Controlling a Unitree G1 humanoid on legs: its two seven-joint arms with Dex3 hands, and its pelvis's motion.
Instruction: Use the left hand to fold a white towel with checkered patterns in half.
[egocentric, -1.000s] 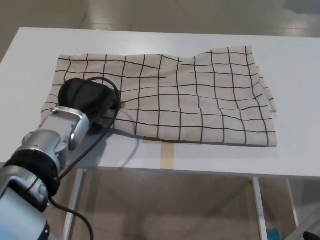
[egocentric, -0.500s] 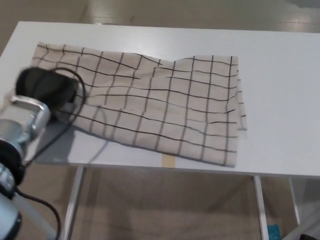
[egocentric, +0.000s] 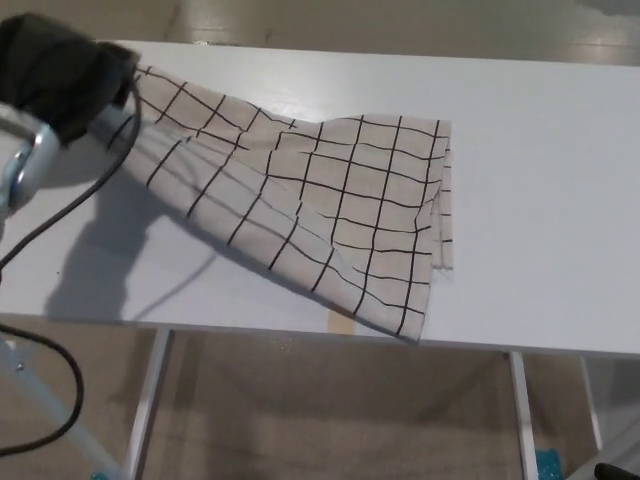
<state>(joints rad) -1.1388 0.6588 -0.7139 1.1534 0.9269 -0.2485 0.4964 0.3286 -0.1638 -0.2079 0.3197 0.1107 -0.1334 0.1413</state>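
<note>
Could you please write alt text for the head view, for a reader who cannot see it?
The robot's left hand holds one end of a checkered towel lifted at the upper left, so the cloth slopes down to its other end, which lies on a white table. A strip of tan tape shows at the table's front edge.
</note>
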